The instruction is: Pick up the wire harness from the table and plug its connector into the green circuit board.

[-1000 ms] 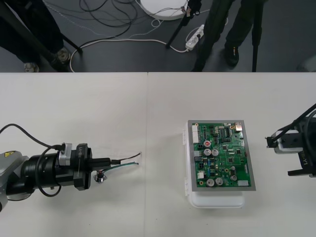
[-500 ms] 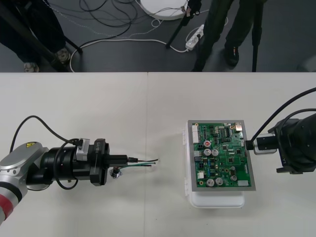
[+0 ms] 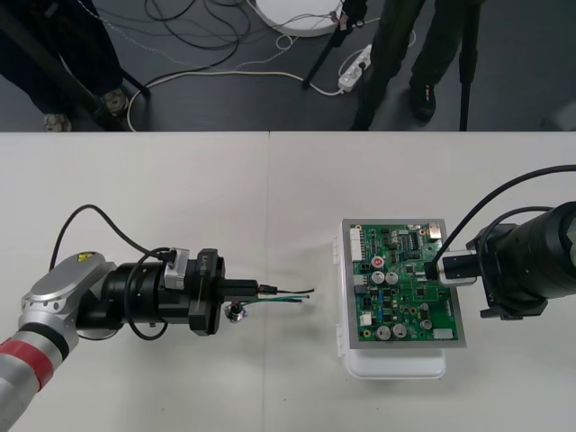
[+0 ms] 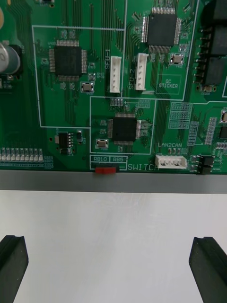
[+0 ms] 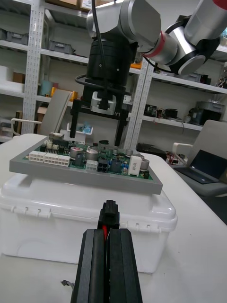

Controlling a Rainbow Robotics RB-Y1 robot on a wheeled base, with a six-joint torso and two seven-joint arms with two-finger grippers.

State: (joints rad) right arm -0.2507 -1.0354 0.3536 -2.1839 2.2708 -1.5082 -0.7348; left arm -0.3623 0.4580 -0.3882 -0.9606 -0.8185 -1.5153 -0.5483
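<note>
My left gripper [image 3: 256, 289] is shut on the wire harness [image 3: 286, 293], left of the green circuit board [image 3: 405, 282]. Thin green and black wires stick out toward the board, and the metal socket [image 3: 237, 312] hangs just beside the fingers. In the left wrist view the shut fingers [image 5: 94, 265] pinch the black plug [image 5: 109, 218], which points at the board [image 5: 85, 161] on its white base [image 5: 56, 222]. My right gripper [image 3: 443, 268] hovers over the board's right edge, also seen as the other gripper [image 5: 101, 102]. Its fingers [image 4: 12, 265] stand far apart, open and holding nothing, above the board [image 4: 113, 94].
The white base [image 3: 396, 364] juts out beyond the board's near edge. A table seam [image 3: 269, 198] runs between my left gripper and the board. Cables and people's legs show on the dark floor [image 3: 225, 54] past the far edge.
My left gripper has carried the harness to the right, closer to the board. The right gripper has moved left from the table's side to the board's right edge.
</note>
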